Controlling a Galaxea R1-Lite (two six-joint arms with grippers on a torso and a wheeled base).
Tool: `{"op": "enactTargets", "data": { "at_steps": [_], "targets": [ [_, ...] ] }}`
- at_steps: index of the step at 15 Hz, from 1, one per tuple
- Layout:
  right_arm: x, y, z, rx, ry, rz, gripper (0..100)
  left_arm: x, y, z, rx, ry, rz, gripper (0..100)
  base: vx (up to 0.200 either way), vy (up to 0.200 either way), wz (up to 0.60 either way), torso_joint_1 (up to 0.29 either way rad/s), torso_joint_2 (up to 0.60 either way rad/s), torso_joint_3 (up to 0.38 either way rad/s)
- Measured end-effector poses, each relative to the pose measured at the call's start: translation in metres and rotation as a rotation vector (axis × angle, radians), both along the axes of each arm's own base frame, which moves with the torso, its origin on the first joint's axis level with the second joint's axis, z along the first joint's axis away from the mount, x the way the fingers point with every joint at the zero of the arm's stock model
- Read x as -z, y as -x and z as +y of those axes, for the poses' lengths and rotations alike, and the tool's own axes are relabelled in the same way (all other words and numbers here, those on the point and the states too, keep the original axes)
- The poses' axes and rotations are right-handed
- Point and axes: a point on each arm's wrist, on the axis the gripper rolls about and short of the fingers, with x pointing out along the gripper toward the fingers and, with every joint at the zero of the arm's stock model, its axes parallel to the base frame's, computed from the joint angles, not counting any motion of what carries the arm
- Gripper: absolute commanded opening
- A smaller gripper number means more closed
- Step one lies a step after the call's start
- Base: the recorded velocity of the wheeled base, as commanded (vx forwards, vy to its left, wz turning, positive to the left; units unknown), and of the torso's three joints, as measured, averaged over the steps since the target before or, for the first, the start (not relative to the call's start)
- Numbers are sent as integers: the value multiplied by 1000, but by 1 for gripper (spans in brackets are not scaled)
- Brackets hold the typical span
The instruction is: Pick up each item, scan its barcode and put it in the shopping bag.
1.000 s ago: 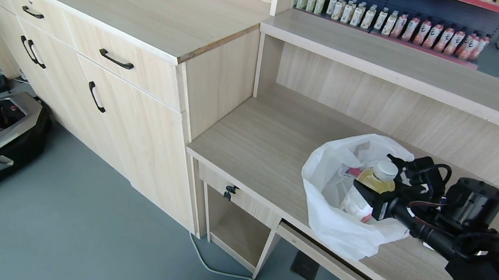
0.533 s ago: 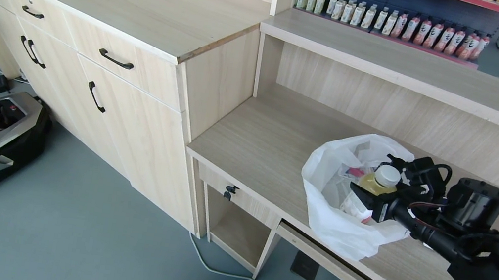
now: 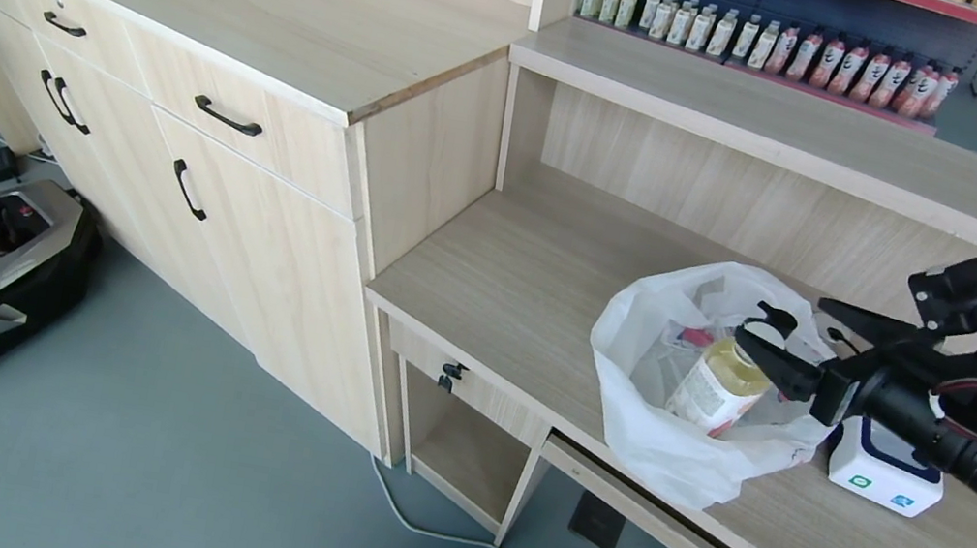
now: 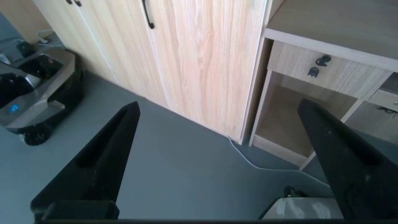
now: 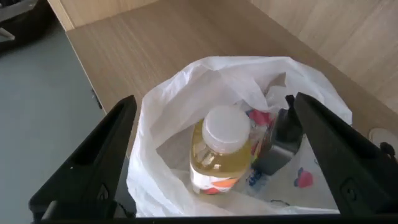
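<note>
Bottle: a clear bottle (image 3: 718, 389) of yellowish drink with a white cap and a pale label that turns red near the base.
Where it is: inside the white shopping bag (image 3: 635, 337), in the bag's right half, among other packs and a dark item just beside its cap.
Bag: thin, crumpled plastic with its mouth open upward. It stands on the low surface (image 3: 527, 280) close to the near edge, and its lower part bulges over that edge.
Right gripper (image 3: 781, 332): it is at the bag's right rim, level with the cap. The jaws are spread wide and hold nothing. In the head view the near finger crosses in front of the cap, and in the right wrist view the bottle lies between the two fingers, lower down.
Left gripper (image 4: 217, 109): jaws wide and empty, over the grey floor (image 3: 127, 452) in front of the cabinet doors.
Edges: an upright back panel (image 3: 752, 218) closes the far side of the surface and the tall cabinet's side (image 3: 429, 157) closes the left. A ledge (image 3: 767, 122) runs above the back panel.
Open room: bare wood lies left of and beyond the bag. A small white box (image 3: 884, 469) sits just right of it.
Bottle axis: tilted, with the cap up toward the far right and the base down toward the near left.
</note>
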Motion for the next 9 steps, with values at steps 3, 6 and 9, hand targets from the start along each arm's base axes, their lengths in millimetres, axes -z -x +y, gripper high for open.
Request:
{"op": "enactTargets", "data": {
  "at_steps": [3, 6, 9],
  "targets": [
    [-11, 42, -40, 154, 146, 52, 100, 0, 0, 0, 0, 0, 0, 100, 0, 0, -600, -100, 188, 89],
    [-37, 68, -62, 387, 190, -11, 100, 0, 0, 0, 0, 0, 0, 100, 0, 0, -600, -212, 386, 165],
    [-56, 81, -66, 505, 153, -44, 100, 0, 0, 0, 0, 0, 0, 100, 0, 0, -600, -299, 509, 212]
  ]
}}
